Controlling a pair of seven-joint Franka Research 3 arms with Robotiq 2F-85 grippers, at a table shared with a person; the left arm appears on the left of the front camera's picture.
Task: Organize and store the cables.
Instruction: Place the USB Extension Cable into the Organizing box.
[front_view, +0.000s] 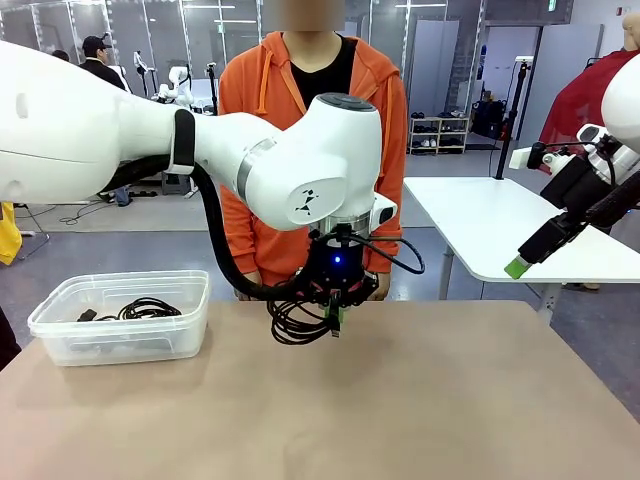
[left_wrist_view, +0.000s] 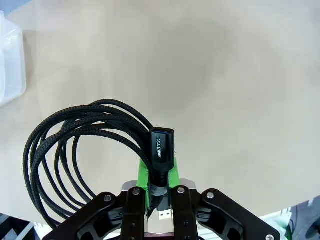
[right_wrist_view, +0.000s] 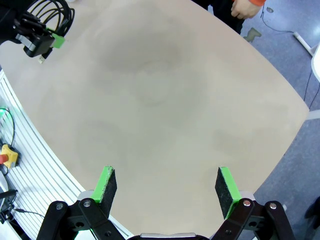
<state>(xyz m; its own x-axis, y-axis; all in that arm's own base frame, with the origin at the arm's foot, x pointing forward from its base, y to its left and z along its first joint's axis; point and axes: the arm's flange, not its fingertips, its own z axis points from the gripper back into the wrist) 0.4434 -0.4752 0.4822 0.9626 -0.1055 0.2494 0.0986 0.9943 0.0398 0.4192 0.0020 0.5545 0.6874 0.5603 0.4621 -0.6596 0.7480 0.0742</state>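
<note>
Cable in grip (left_wrist_view: 75, 150): black braided cord, coiled loop, plug end pinched by left end effector (left_wrist_view: 160, 192) above bench (front_view: 400, 400).
Cables stored (front_view: 148, 308): one coil visible inside clear bin (front_view: 60, 335).
Right end effector (right_wrist_view: 165, 187): spread, holding nothing.

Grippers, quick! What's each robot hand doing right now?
Left gripper: shut on the coiled cable, by its plug end.
Right gripper: open, holding nothing.
</note>
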